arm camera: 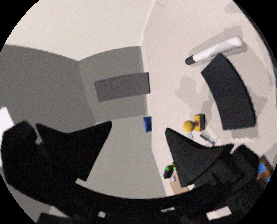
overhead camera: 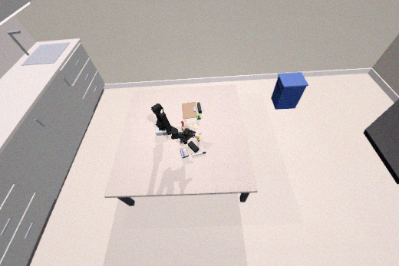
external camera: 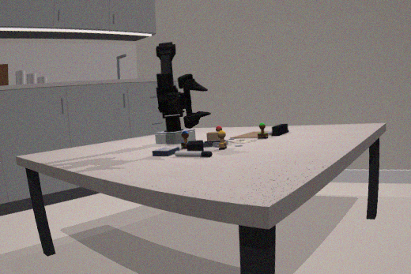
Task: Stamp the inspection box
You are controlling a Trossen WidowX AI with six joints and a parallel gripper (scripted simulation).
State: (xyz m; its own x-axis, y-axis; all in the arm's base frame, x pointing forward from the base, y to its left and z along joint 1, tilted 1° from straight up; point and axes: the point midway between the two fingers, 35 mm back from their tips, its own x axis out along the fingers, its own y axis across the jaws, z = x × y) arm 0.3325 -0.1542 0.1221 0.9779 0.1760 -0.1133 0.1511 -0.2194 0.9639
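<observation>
My gripper (overhead camera: 189, 135) (external camera: 209, 102) (arm camera: 138, 127) is open and empty, raised above the table with its fingers roughly level. Stamps with a yellow knob (overhead camera: 198, 138) (external camera: 222, 135) (arm camera: 189, 126), a green knob (overhead camera: 199, 117) (external camera: 262, 125), a red knob (overhead camera: 183, 123) (external camera: 219, 128) and a blue knob (external camera: 185, 134) stand on the table. The yellow one is near and below the gripper. No lettering is readable, so I cannot tell which is PASS. Pale flat pieces lie between the green and yellow stamps; I cannot make out the card's box or any print. Which item is the ink pad is unclear.
A black block (overhead camera: 193, 146) (external camera: 195, 145) (arm camera: 230, 95), a white marker (overhead camera: 198, 154) (external camera: 190, 154) (arm camera: 218, 50) and a blue flat box (overhead camera: 184, 152) (external camera: 165, 152) lie near the gripper. A brown board (overhead camera: 187, 110) and another black block (overhead camera: 199, 107) (external camera: 280, 129) are farther off.
</observation>
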